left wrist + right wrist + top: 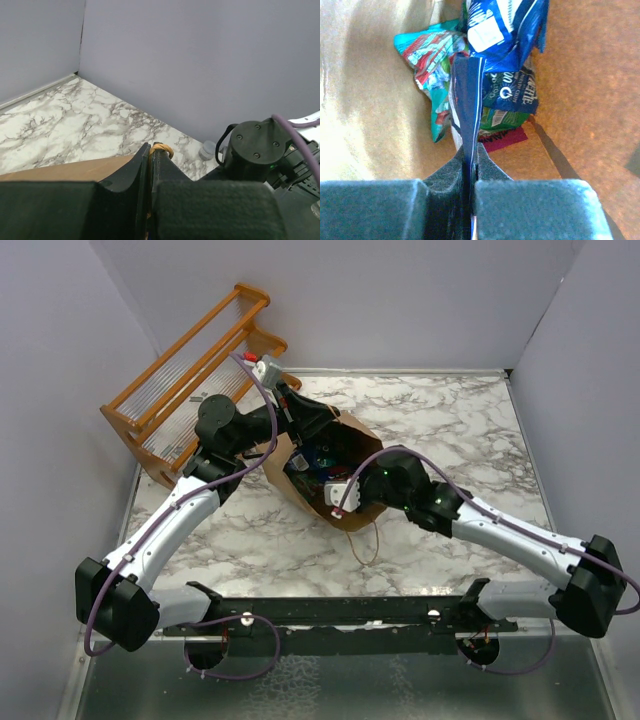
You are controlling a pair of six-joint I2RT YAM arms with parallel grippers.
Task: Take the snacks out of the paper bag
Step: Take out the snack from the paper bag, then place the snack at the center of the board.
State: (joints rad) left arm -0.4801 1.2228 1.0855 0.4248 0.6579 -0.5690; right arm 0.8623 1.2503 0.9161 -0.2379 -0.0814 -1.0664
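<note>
Room: grey walls (400,300), marble table (470,430) — left tool (151,149) clenched on bag handle (161,148), seemingly; right tool (470,152) pinching dark blue packet (467,95).

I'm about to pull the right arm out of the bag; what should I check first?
1. The right gripper is shut on the dark blue packet: ok.
2. Only that packet is in its grip: ok.
3. The left gripper is shut on the bag handle: ok.
4. The teal packet lies clear of the held one: cannot tell, they overlap in view.
5. The paper bag mouth is open around the right arm: ok.
</note>
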